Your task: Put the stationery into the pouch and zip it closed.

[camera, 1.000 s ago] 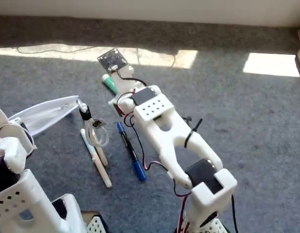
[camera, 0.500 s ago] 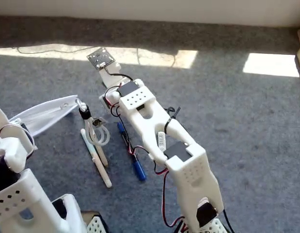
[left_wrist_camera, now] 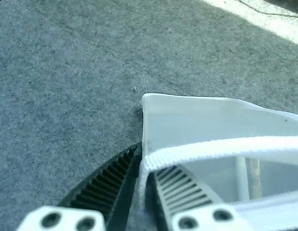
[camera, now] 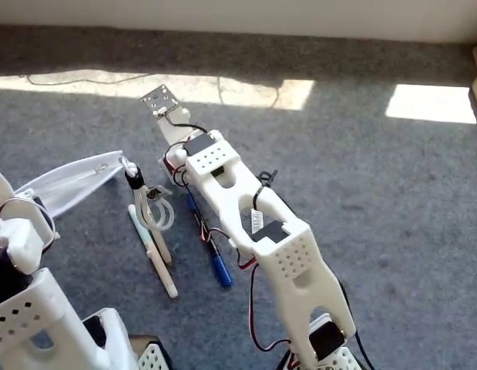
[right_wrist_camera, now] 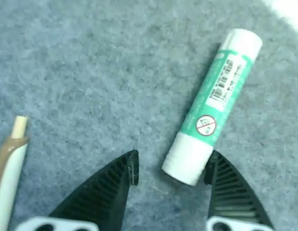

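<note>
The right gripper (right_wrist_camera: 172,168) has its jaws wide open, low over the grey carpet (right_wrist_camera: 81,72). The green and white glue stick (right_wrist_camera: 213,108) lies flat on the carpet. Its white end sits in the gap between the two jaws. It is right up against one jaw and well apart from the other. The rest of the stick points away, out past the jaw tips. A pale pen (right_wrist_camera: 9,163) lies outside the jaws.

The left gripper (left_wrist_camera: 145,163) has its jaws squeezed tight on the edge of the clear pouch (left_wrist_camera: 197,120), at the end of the white zip strip (left_wrist_camera: 221,147).

In the high view the pouch lies at the left middle of the frame. Near it, low in the middle, a white pen (camera: 153,258) and a blue pen (camera: 215,258) lie side by side. The right arm (camera: 246,216) stretches from the bottom toward the upper left, partly over the blue pen.
</note>
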Tool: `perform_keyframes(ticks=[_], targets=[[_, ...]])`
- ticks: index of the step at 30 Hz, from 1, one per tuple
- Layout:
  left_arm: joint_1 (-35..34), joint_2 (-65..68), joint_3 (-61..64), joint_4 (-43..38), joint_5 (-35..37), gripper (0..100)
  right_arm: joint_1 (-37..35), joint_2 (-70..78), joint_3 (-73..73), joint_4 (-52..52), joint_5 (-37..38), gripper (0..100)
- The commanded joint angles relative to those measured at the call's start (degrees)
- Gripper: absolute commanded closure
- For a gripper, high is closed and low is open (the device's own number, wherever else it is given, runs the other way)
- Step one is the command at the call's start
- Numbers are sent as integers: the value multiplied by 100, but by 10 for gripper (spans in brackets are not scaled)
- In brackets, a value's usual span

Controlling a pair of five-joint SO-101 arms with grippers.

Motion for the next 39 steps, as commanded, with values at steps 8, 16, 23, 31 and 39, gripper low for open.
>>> perform_keyframes(ticks=[8,16,23,31,39], targets=[[-31,-22,-48,-18,62,993,127,-92,-374,-101,62,918],[-31,-22,-48,-18,62,993,189,-356,-488,760,53,918],[-22,-22,-48,-26,62,993,382,-796,-602,1877,53,918],[-4,-22,-48,-26,62,993,505,-1446,-602,3178,62,918],[4,-22,-48,-26,62,993,549,-1965,-549,4286,519,918]])
